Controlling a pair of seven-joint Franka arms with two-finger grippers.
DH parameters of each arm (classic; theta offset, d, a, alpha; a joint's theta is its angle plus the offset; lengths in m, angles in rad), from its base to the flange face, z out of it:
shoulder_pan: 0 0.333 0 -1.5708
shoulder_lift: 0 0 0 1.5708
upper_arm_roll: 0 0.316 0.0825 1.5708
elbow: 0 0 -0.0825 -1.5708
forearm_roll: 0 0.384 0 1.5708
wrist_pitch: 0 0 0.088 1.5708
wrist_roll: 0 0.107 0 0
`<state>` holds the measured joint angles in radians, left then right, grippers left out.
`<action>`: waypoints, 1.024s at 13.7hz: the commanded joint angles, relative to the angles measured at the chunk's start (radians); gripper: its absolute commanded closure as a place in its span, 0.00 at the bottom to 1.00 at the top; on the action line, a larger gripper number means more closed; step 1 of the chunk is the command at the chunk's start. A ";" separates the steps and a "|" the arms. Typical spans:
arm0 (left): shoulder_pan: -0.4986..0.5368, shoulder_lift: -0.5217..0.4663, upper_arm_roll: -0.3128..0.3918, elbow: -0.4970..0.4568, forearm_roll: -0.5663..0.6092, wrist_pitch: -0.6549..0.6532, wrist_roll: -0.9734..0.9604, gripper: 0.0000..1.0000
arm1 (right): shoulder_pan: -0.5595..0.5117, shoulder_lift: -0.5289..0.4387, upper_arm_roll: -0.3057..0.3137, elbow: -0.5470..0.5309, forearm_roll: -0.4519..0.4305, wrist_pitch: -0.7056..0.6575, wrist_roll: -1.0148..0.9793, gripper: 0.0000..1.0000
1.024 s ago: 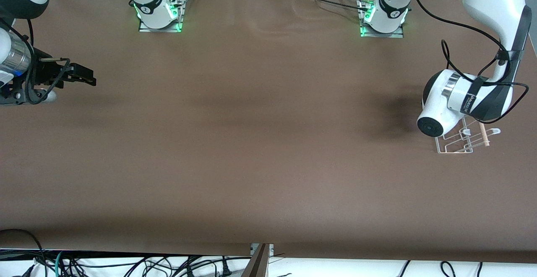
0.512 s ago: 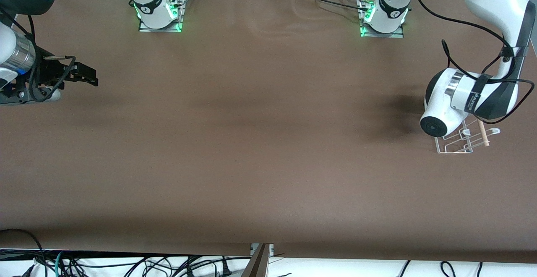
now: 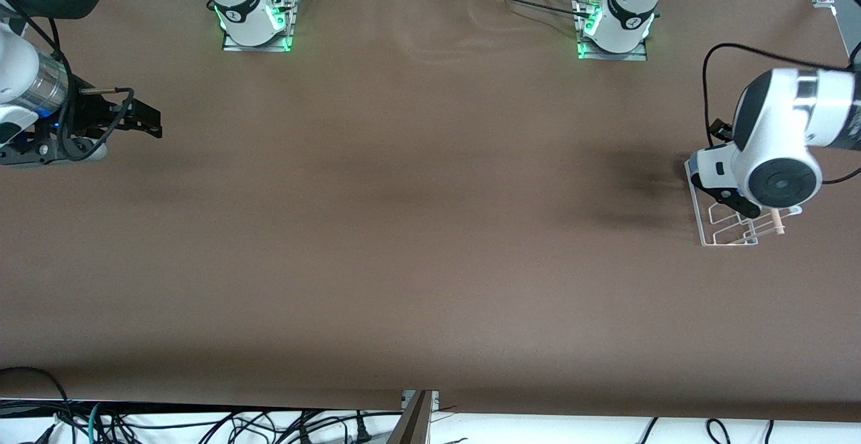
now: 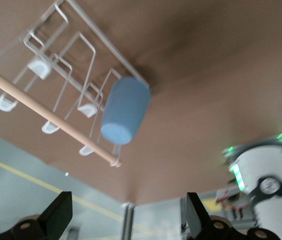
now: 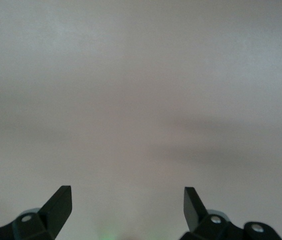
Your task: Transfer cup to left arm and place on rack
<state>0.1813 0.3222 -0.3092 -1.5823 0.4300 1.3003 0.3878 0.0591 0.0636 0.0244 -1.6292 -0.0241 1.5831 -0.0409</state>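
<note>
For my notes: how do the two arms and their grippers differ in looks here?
Both arms are white with black joint caps. The left arm has a boxy white wrist block, a looping black cable and black fingers. The right arm has a shiny silver wrist cylinder, a blue light, black cables and a black right gripper.

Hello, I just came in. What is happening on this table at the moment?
The light-blue cup sits on the white wire rack, at the left arm's end of the table, hung on one of its prongs. The left gripper is open above the rack and holds nothing; the cup is free of its fingers. The right gripper is open and empty too, waiting over the table at the right arm's end. So the placing looks done.
</note>
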 commanded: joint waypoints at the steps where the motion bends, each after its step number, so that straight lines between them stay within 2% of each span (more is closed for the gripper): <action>1: 0.009 0.000 -0.034 0.138 -0.147 0.001 -0.137 0.00 | 0.001 -0.013 0.008 0.011 0.004 0.023 0.013 0.01; 3: -0.006 -0.049 -0.033 0.160 -0.255 0.064 -0.199 0.00 | 0.001 -0.014 0.008 0.011 0.004 0.072 0.012 0.01; 4: -0.040 -0.081 -0.003 0.148 -0.286 0.103 -0.210 0.00 | 0.001 -0.014 0.008 0.011 0.004 0.075 0.013 0.01; 6: -0.188 -0.152 0.193 0.130 -0.384 0.120 -0.198 0.00 | 0.001 -0.014 0.005 0.008 0.006 0.075 0.013 0.01; 7: -0.232 -0.199 0.238 0.081 -0.414 0.135 -0.211 0.00 | 0.001 -0.014 0.003 0.008 0.004 0.077 0.013 0.01; 8: -0.238 -0.251 0.251 0.029 -0.468 0.218 -0.224 0.00 | -0.001 -0.013 0.000 0.008 0.004 0.084 0.013 0.01; 10: -0.243 -0.301 0.274 -0.066 -0.487 0.335 -0.312 0.00 | -0.001 -0.013 -0.001 0.008 0.006 0.087 0.013 0.01; 12: -0.246 -0.301 0.274 -0.105 -0.479 0.381 -0.482 0.00 | -0.001 -0.013 -0.001 0.008 0.006 0.087 0.007 0.01; 14: -0.238 -0.322 0.272 -0.142 -0.481 0.381 -0.532 0.00 | -0.001 -0.014 -0.001 0.009 0.006 0.086 0.006 0.01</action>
<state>-0.0464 0.0457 -0.0500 -1.6535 -0.0294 1.6498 -0.0803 0.0588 0.0574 0.0240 -1.6243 -0.0239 1.6700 -0.0389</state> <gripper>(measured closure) 0.000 0.009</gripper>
